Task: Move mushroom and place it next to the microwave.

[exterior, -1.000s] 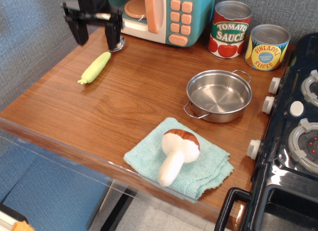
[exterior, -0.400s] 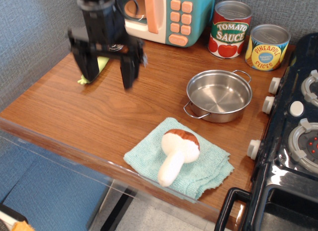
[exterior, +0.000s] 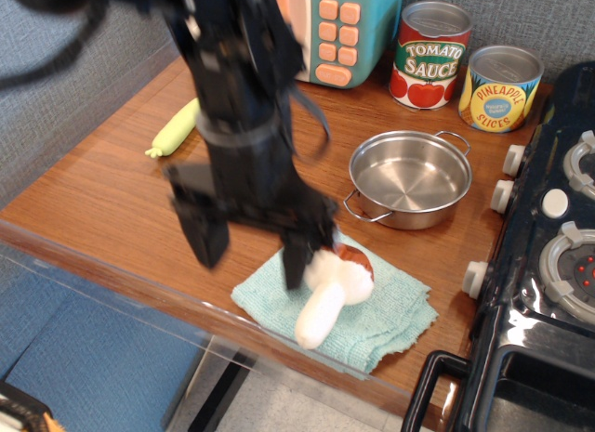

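Since the earlier frames, the claw (exterior: 253, 244) has been brought from the back left of the table (exterior: 112, 200), near the microwave (exterior: 335, 28), down to the front edge, where it is now seen blurred by motion. Its two dark fingers (exterior: 203, 229) are spread wide apart, so it is open and nothing is held. One finger is positioned over bare wood to the left of the cloth; the other overlaps the left side of the mushroom's cap, though whether contact is made cannot be told.

The mushroom (exterior: 330, 293) is found lying on its side on a light teal cloth (exterior: 390, 320) at the front of the table, its white stem pointed toward the front edge and its brown-topped cap partly hidden behind the finger. It is well apart from the microwave, which is set at the back of the table, its peach-orange buttons visible beside the arm.

A pale green-handled spoon (exterior: 177, 127) is seen left of the arm, partly covered by it. An empty steel pan (exterior: 409, 179) is placed just behind the cloth. Behind the pan, a tomato sauce can (exterior: 429, 56) and a pineapple slices can (exterior: 500, 88) are stood side by side. A black stove (exterior: 548, 265) is set along the right edge.
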Robot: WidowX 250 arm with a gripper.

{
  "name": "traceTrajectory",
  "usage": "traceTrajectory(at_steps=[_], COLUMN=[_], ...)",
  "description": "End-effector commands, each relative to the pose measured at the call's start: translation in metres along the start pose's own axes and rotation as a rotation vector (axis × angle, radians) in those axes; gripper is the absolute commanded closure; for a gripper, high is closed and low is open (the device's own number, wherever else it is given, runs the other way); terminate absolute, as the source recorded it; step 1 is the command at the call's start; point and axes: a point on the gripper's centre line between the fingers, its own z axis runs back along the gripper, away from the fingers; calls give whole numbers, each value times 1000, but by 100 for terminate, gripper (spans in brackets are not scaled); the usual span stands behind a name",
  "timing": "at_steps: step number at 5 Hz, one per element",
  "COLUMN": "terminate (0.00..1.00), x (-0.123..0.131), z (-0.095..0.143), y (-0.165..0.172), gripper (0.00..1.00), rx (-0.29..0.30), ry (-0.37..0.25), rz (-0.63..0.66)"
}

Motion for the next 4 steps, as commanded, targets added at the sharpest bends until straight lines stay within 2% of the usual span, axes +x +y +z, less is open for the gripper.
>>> traceTrajectory(at_steps=[1, 2, 3, 4], terminate=[0, 0, 0, 0], x=[3, 5, 6, 19], z=[-34, -52, -48, -6], y=[-20, -24, -22, -25], gripper=[0, 0, 100, 100], rx=[8, 22, 27, -43], ry=[18, 41, 28, -61], rz=[-19, -24, -23, -22])
